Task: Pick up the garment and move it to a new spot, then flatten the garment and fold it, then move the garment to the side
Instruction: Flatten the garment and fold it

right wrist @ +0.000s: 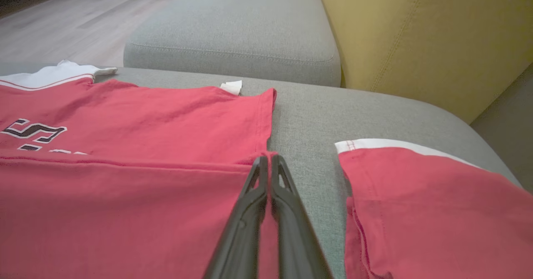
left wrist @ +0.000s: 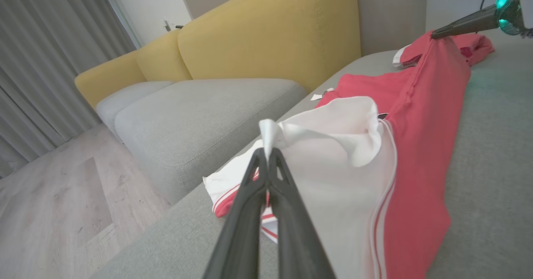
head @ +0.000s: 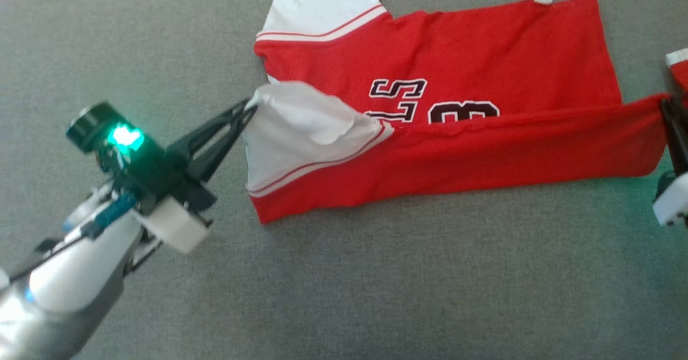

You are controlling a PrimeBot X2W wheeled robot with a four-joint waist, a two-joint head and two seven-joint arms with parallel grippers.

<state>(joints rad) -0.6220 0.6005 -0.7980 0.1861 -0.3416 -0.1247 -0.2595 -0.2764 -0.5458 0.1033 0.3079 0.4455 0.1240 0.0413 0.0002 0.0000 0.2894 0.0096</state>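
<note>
Grey sofa cushion [head: 376,285]: garment [head: 484,54] runs left–right across frame, my left jaws pinching its sleeve [head: 301,129], right jaws its hem [head: 639,134].

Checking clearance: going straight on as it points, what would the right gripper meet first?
The right gripper is shut on the jersey hem; past that, likely the bare grey cushion, beside a second red garment. Depth unclear.
</note>
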